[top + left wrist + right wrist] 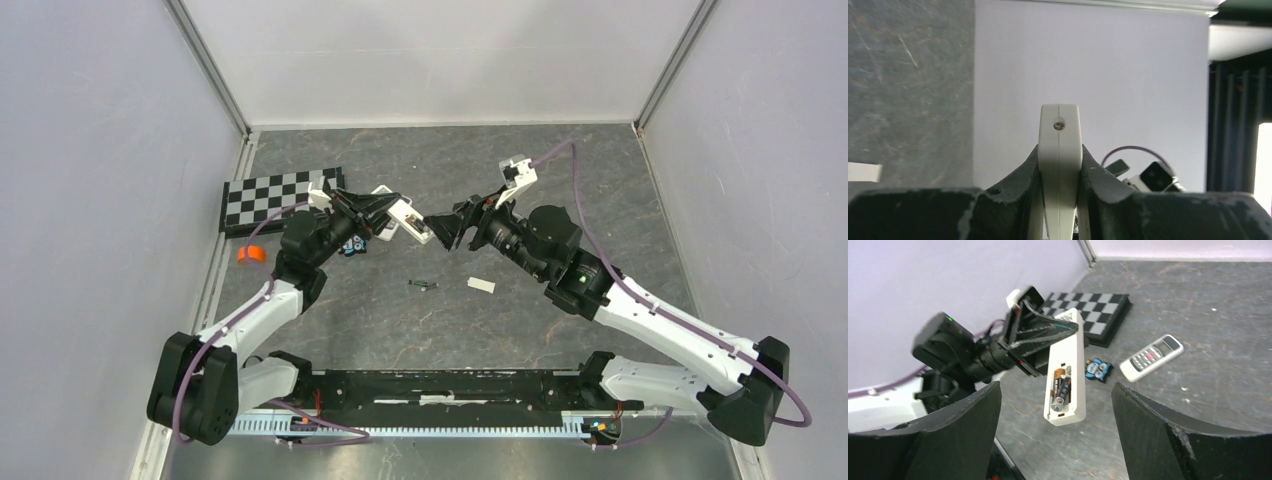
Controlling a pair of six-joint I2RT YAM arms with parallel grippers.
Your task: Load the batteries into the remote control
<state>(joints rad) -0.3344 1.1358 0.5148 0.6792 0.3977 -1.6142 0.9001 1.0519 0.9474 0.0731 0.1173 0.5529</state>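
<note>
My left gripper [385,210] [1060,157] is shut on the white remote control [408,218] [1060,150] and holds it in the air above the table. In the right wrist view the remote control [1066,367] shows its open back, and two batteries [1060,388] lie side by side in the compartment. My right gripper [441,229] [1055,440] stands wide open just off the remote's free end, with nothing between its fingers. Another battery [423,285] lies on the table below.
A small white cover piece [481,286] lies right of the loose battery. A second remote [1151,357] and a blue pack of batteries [1097,369] lie on the table near the checkered board [280,198] [1093,315]. An orange ring [251,254] sits at the left edge.
</note>
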